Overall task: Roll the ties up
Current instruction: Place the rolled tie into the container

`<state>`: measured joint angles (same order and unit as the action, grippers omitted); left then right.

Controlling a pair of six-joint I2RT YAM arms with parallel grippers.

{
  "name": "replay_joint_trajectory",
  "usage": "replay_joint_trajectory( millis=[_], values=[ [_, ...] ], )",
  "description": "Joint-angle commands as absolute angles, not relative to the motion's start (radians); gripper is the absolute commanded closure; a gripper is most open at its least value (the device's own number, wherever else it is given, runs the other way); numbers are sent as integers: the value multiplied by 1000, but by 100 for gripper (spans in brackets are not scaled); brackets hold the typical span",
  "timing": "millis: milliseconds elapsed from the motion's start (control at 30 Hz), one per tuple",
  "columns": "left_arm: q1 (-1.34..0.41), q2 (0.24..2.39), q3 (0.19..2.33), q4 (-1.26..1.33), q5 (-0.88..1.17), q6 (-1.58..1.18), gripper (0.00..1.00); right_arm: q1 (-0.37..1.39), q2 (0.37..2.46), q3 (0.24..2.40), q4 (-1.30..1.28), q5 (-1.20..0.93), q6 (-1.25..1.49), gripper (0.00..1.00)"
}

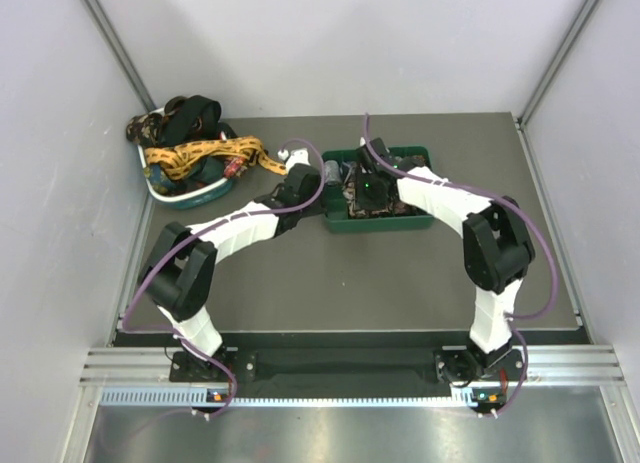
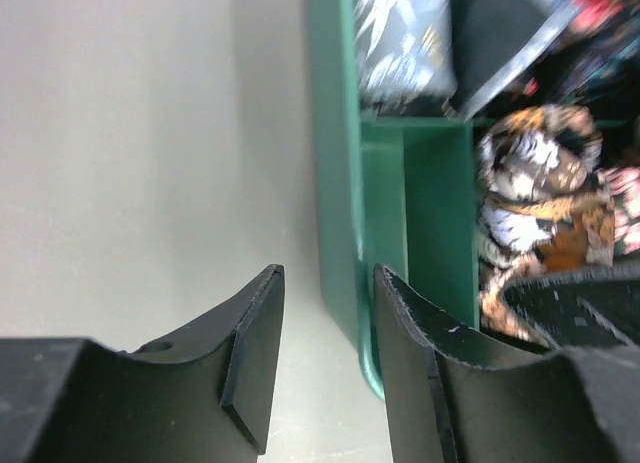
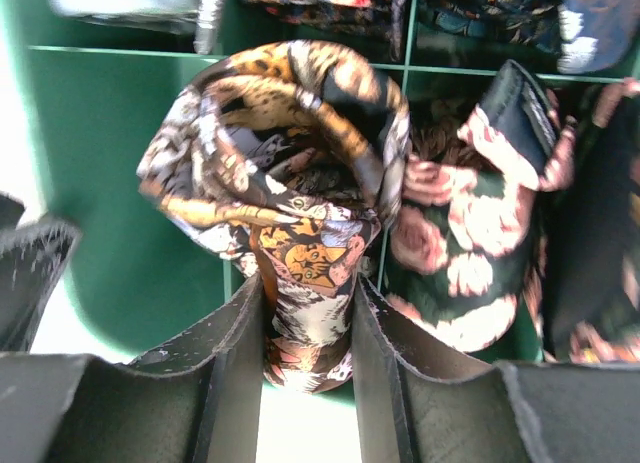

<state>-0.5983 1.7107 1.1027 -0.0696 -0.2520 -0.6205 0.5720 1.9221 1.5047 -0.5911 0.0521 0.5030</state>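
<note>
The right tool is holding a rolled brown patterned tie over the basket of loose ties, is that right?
Not quite. The right tool is holding the rolled brown patterned tie over the green divided tray, not over the basket. The right wrist view shows this.

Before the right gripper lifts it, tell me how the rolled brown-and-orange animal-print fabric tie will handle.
The rolled animal-print tie is soft folded cloth, so probably floppy and light. Its coil looks loose at the top, so it may unroll. The right gripper pinches only its lower end; the roll could sag sideways.
</note>
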Motion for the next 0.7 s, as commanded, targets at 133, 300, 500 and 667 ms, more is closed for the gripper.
replay_joint_trajectory(
  millis=[133, 300, 500, 667],
  values=[
    [-606, 1681, 1213, -71, -233, -537, 54, 560, 1741, 1545, -571, 84, 440, 94],
    [-606, 1663, 1268, -74, -219, -505, 50, 561, 1718, 1608, -649, 66, 416, 93],
    [-578, 1670, 1365, -87, -158, -512, 46, 558, 1657, 1585, -681, 61, 377, 92],
    [-563, 1724, 1457, -86, -88, -560, 46, 552, 1620, 1569, -730, 64, 350, 92]
  ],
)
